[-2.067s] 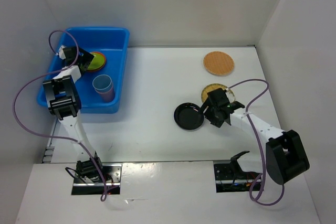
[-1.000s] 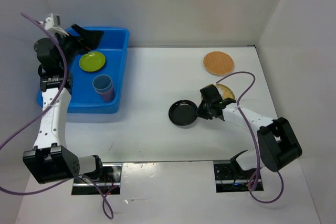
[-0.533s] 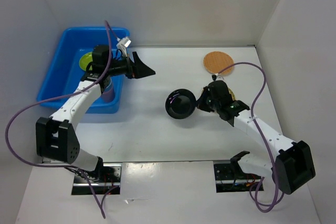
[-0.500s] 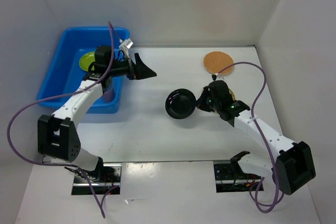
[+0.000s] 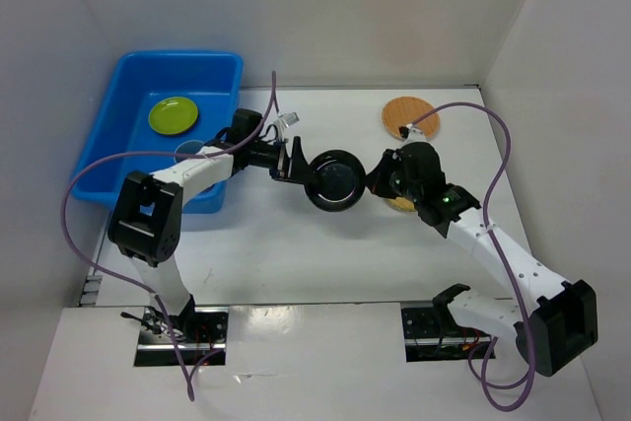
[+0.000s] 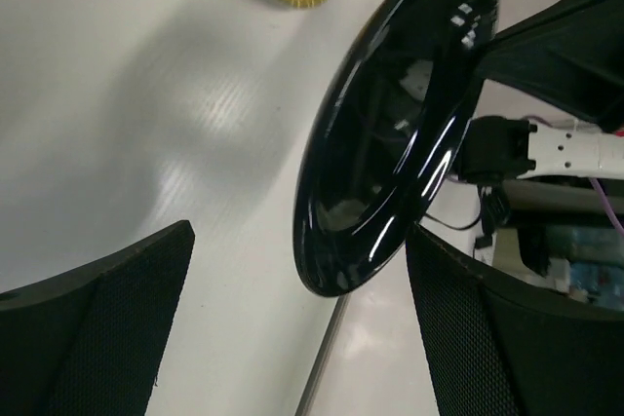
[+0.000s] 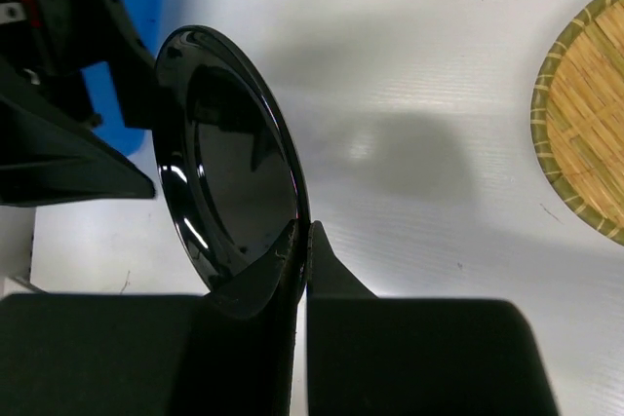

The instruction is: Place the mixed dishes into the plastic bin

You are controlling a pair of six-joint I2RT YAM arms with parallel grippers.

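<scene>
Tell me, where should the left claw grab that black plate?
The free rim facing the left gripper, approached from the bin side with open jaws straddling it; the black plate is held aloft, tilted, right gripper pinching the opposite rim.

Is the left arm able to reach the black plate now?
Probably yes: the left gripper, jaws open, sits right at the black plate, nothing between them; the right gripper holds its opposite rim.

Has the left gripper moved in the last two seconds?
Yes. The left gripper swung right, out of the blue bin, to the black plate.
</scene>
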